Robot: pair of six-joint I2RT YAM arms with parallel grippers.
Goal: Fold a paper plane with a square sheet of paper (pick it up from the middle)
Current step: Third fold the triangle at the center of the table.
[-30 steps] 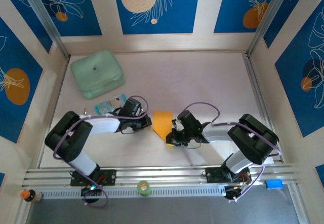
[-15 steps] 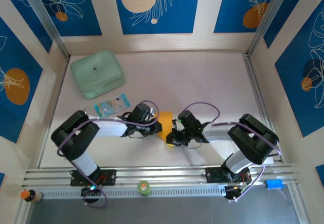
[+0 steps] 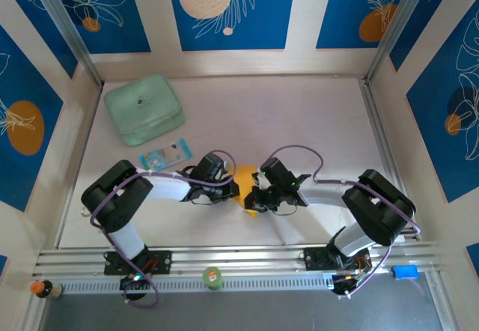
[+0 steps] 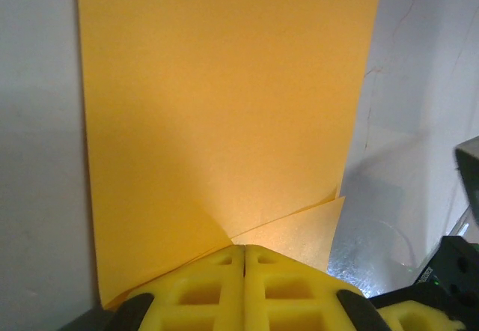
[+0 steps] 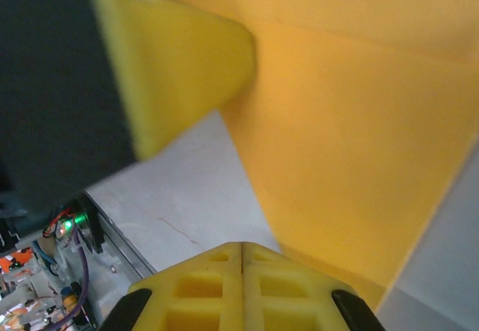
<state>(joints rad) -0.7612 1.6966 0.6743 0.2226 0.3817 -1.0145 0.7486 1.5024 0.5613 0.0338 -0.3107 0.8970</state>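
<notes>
Near-right of the green box (image 3: pixel 144 109), well apart from it and beyond the packet (image 3: pixel 165 154), the paper (image 3: pixel 245 174) is found lying on the table (image 3: pixel 314 114) between both grippers. The left gripper (image 3: pixel 230 189) is set at the paper's box-side edge and the right gripper (image 3: pixel 253 196) at the edge turned away from the box. Both pincers are pressed together, tips at the sheet. Whether any paper is nipped between the fingers cannot be told.

Only an early stage is judged to be reached. A long flat panel is seen in the left wrist view, with one small triangular flap (image 4: pixel 299 230) turned up beside the fingertips. A pointed end is made out by the right gripper, but most folds are taken to be left.

The sheet's long edges are seen straight and clean, and one corner is tucked close to the right fingertips. Wide bare table is offered to the right of the box, toward the back wall. Little room is left on the side away from the box, where the rail (image 3: pixel 247 254) is close, and the two gripper heads are almost touching.
</notes>
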